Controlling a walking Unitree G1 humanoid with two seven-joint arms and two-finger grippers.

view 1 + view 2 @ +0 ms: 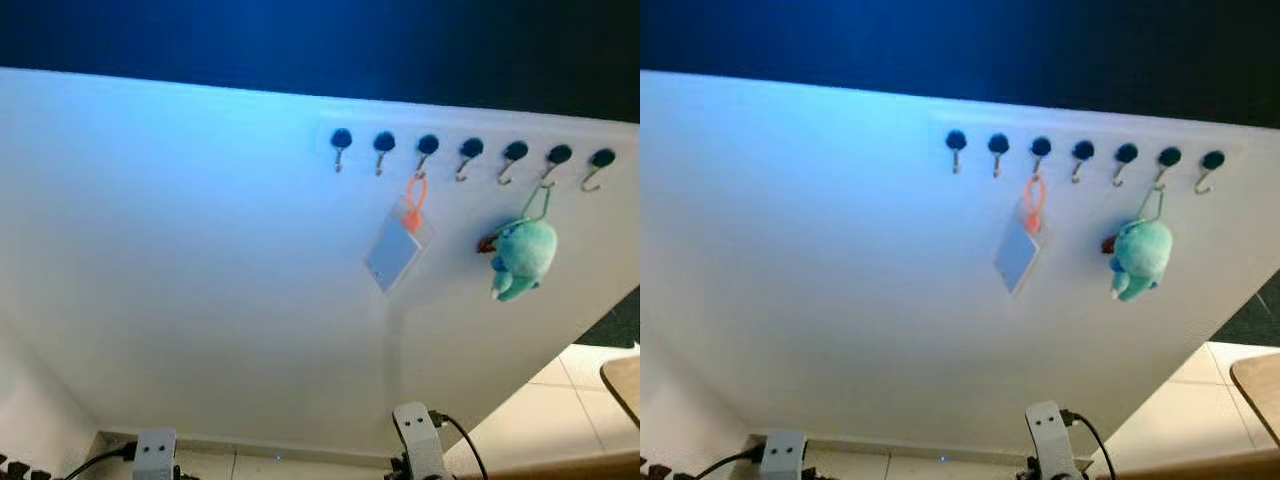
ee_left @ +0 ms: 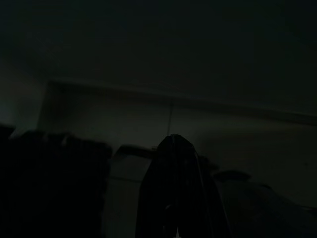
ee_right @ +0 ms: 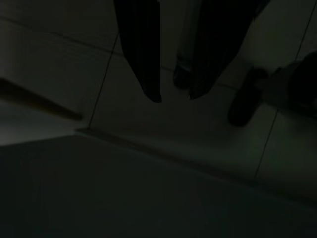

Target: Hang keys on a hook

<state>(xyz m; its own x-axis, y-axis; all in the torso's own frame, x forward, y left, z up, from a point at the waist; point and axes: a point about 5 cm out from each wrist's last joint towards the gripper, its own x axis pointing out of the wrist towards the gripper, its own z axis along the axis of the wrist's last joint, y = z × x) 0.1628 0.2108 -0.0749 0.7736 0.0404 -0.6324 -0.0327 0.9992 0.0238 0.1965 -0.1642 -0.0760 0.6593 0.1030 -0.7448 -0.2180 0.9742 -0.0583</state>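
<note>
Beyond both hanging arms, a hook row is seen on the wall. Right fingers are spread above floor tiles; left fingers cannot be judged. Keys are unlocated; judged light, rigid, best gripped by the ring.

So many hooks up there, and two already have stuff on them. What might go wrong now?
1. The card tag and the plush toy already hang from two hooks, so a reach near them may knock them off.
2. The hooks are small, so the key ring may miss and drop.
</note>
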